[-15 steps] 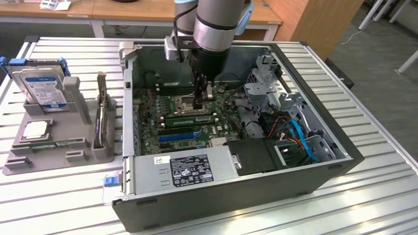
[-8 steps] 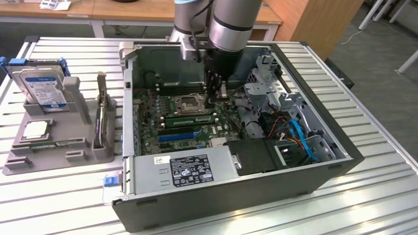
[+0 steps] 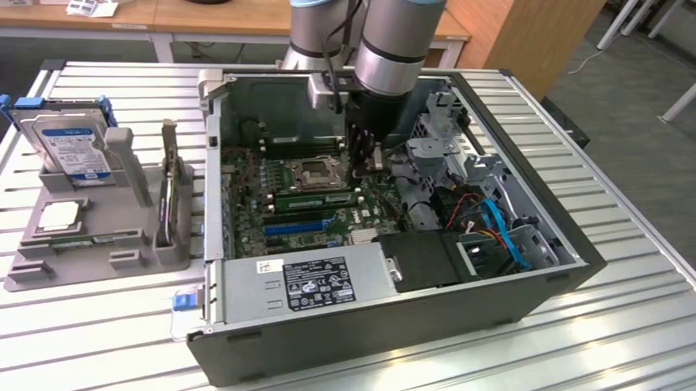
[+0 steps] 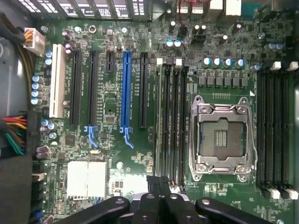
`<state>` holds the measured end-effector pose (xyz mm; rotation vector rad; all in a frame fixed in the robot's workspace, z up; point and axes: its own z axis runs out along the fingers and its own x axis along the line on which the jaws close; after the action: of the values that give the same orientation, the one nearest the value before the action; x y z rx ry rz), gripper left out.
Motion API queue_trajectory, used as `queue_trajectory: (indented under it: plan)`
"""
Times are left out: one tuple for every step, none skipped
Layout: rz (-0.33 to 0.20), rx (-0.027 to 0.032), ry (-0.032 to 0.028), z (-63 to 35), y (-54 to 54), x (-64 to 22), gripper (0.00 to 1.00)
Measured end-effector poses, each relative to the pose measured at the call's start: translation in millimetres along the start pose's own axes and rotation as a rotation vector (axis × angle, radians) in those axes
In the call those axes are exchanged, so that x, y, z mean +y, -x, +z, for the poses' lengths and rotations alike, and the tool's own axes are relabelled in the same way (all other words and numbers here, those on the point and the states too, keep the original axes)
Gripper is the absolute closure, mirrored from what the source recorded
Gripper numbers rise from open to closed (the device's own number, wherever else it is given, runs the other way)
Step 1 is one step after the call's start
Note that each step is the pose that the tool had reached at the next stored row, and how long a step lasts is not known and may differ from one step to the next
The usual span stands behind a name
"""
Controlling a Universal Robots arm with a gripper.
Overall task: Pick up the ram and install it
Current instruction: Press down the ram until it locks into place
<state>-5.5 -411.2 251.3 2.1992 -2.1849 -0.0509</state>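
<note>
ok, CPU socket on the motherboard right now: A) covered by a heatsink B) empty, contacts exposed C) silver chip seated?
B: in the wrist view the CPU socket shows bare contacts inside its metal frame, nothing seated.

Open computer case (image 3: 381, 326) lies on table (image 3: 631, 309), motherboard (image 3: 310, 204) inside. CPU socket (image 3: 315, 173) mid-board; ram (image 3: 318, 198) seated in slot just beside socket, toward power supply (image 3: 310, 281) at case's near end. Drive cage (image 3: 478, 155) at exterior view's right. Parts holder (image 3: 98, 236) on table at exterior view's left, hard drive (image 3: 71, 147) upright in it. Gripper (image 4: 160, 186) above ram slots.
</note>
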Motion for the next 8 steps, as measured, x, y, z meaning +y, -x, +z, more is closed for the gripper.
queue_trajectory:
  plan:
    - [0.000, 0.0001, 0.0000, 1.8, 0.0, -0.1, 0.89]
    - [0.000, 0.0001, 0.0000, 3.7, 0.0, -0.3, 0.89]
    - [0.000, 0.0000, 0.0000, 5.5, 0.0, -0.4, 0.89]
    - [0.000, 0.0000, 0.0000, 7.3, 0.0, -0.5, 0.89]
    - [0.000, 0.0001, 0.0001, 9.1, 0.0, -0.6, 0.89]
    - [0.000, 0.0001, 0.0000, 10.9, -0.1, -0.7, 0.89]
    - [0.000, 0.0002, 0.0000, 12.7, -0.1, -0.8, 0.89]
    - [0.000, 0.0002, 0.0000, 14.5, -0.1, -0.9, 0.89]
